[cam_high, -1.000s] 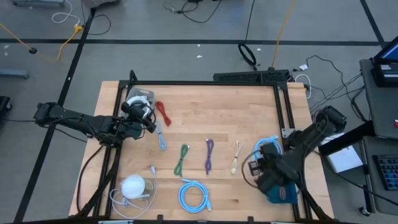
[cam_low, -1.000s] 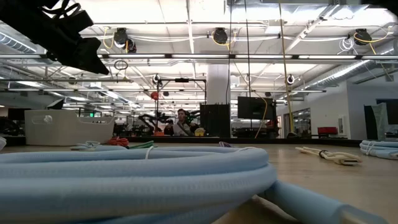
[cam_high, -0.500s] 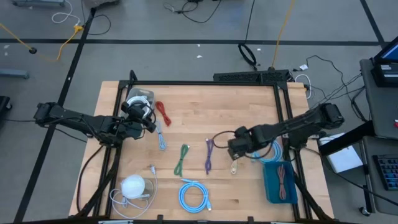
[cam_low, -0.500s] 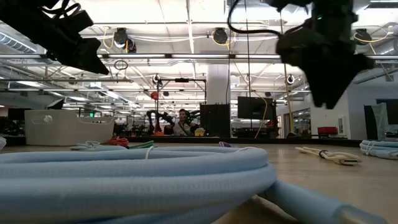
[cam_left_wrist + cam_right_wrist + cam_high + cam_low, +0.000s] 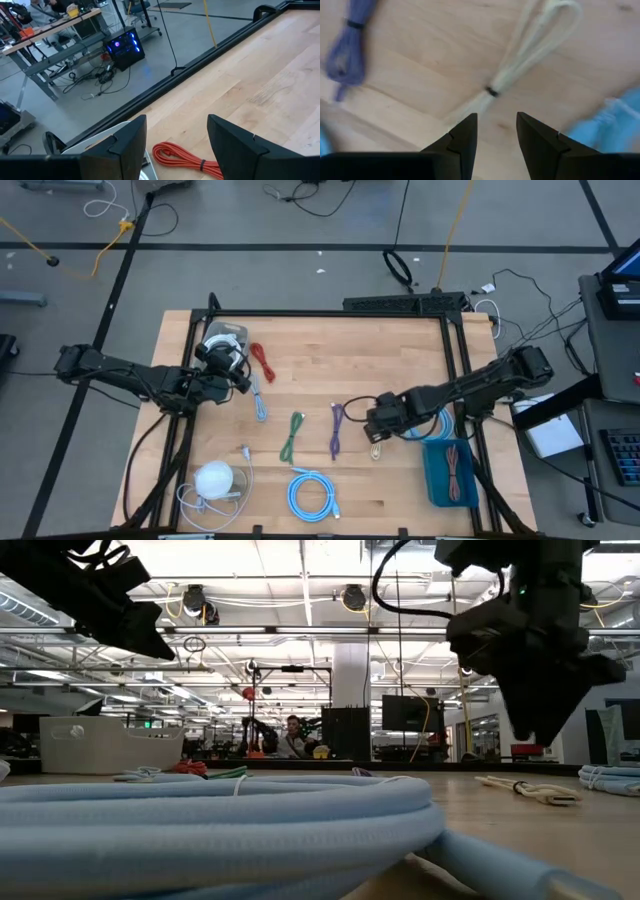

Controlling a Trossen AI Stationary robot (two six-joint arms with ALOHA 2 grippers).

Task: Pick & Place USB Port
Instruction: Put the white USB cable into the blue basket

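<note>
The right gripper (image 5: 377, 423) hangs with its fingers apart and holding nothing just above the cream cable (image 5: 520, 55), which lies on the table (image 5: 400, 360) beside the purple cable (image 5: 336, 430), seemingly lined up to pick it, while the left gripper (image 5: 175, 145), open and empty too, waits at the far left.

Right gripper (image 5: 376, 427) centre-right, over bundled cable (image 5: 380, 432); bin (image 5: 452, 472) lower right; left gripper (image 5: 243, 380) centre-left.

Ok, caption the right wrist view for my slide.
Right tool, fingers open, poised above the bundled cream cable on the wooden table, purple cable alongside.
</note>
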